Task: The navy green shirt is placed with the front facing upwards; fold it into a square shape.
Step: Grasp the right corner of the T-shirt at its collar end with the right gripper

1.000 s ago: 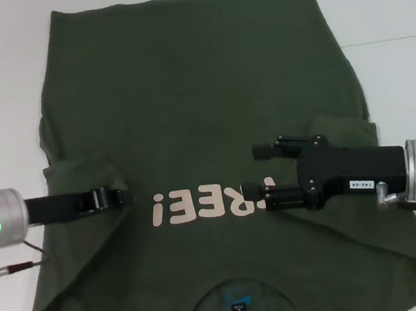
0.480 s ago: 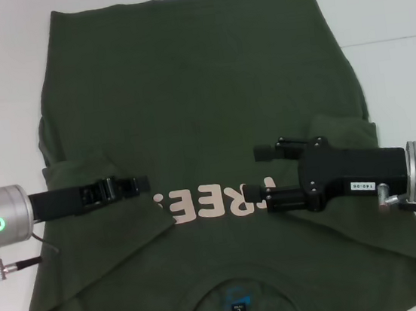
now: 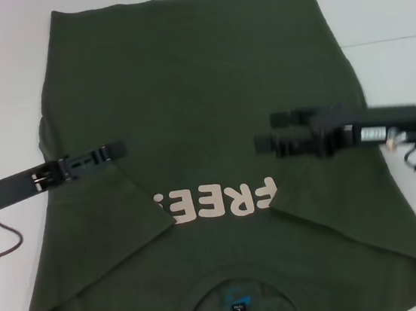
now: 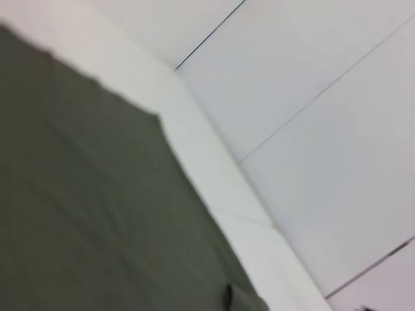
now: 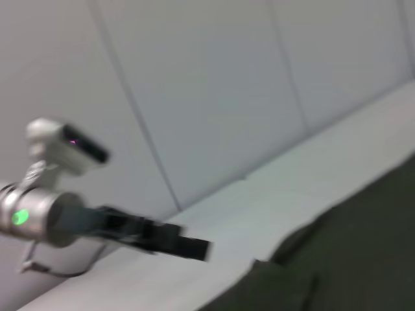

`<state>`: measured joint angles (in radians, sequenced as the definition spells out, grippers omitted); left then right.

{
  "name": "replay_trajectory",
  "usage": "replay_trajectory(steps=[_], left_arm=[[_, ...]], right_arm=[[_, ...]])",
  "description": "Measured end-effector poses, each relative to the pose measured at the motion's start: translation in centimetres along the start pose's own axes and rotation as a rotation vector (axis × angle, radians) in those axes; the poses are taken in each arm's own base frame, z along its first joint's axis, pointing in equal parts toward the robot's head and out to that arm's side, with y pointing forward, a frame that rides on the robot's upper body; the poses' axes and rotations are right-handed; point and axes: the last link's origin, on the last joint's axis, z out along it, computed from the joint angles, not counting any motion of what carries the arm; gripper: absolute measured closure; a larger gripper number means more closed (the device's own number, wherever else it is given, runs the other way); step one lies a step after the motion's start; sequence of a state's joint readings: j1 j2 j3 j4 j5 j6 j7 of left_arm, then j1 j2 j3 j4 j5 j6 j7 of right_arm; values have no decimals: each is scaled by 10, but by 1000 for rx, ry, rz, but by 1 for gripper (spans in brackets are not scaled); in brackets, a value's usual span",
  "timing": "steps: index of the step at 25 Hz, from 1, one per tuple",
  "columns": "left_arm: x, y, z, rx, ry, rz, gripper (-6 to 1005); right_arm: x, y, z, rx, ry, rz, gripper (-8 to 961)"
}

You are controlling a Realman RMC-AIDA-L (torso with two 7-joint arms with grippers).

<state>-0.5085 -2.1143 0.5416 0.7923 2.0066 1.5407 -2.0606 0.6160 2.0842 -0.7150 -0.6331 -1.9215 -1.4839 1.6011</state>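
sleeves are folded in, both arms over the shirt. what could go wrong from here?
The left gripper and right gripper hang close above the navy green shirt; a low sweep could snag the folded-in sleeves and undo them. The two sleeve folds look uneven, so the final square may come out skewed.

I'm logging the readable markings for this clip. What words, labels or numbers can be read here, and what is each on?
"FREE!": pale pink chest print on the navy green shirt, upside down in the head view, the "!" end partly covered by a folded sleeve.
Small black neck label: too small to read.
White sticker on the right tool: too blurred to read.
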Motion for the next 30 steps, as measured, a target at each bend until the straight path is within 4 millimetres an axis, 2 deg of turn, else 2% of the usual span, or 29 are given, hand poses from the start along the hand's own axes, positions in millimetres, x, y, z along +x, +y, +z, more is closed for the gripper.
replay_trajectory(steps=[2,7,12,14,19,23,28,30], left_arm=[[0,1,-6,-14,0,22,448],[0,-1,-13,-10,12,60,253],[3,-4,-16,6,29,96,97],[4,-4,-15,9,30,112,38],[11,-3,-12,6,32,151,34],[18,-2,-12,4,34,166,34],[23,1,-9,-3,31,182,34],[24,1,-8,-6,29,186,34]], right_arm=[[-14,-5,-4,39,49,81,93],[-43,-4,-14,106,203,228,92],[-56,2,-26,155,321,336,91],[-56,2,-33,186,366,377,94],[-48,0,-52,252,460,494,100],[-32,3,-66,273,490,611,102],[-13,-1,-94,337,488,721,105],[-7,-2,-104,353,482,755,146]])
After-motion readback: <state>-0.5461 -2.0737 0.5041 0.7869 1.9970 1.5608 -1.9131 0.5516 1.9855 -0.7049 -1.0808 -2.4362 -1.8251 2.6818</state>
